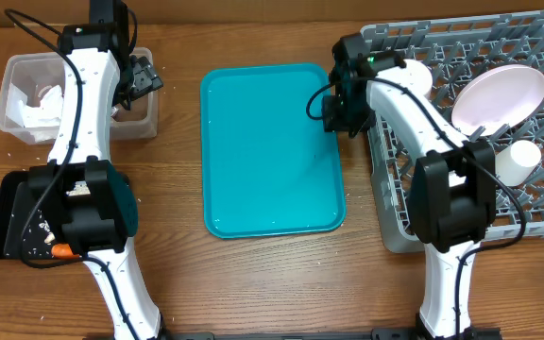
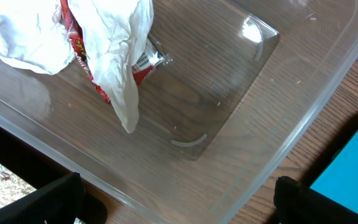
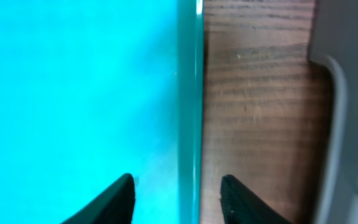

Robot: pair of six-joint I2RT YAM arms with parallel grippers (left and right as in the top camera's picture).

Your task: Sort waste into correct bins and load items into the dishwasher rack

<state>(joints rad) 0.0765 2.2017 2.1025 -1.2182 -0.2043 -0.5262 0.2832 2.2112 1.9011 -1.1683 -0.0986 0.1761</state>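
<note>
Over the teal tray (image 1: 263, 161) rim, the right claw (image 3: 178, 188) hangs parted.

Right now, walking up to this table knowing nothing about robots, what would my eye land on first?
The bright teal tray lies bare in the middle of the wooden table. To its right stands a grey dishwasher rack holding a pale plate and a white cup. At the far left, a clear tub holds crumpled white napkins and a red foil wrapper.
</note>
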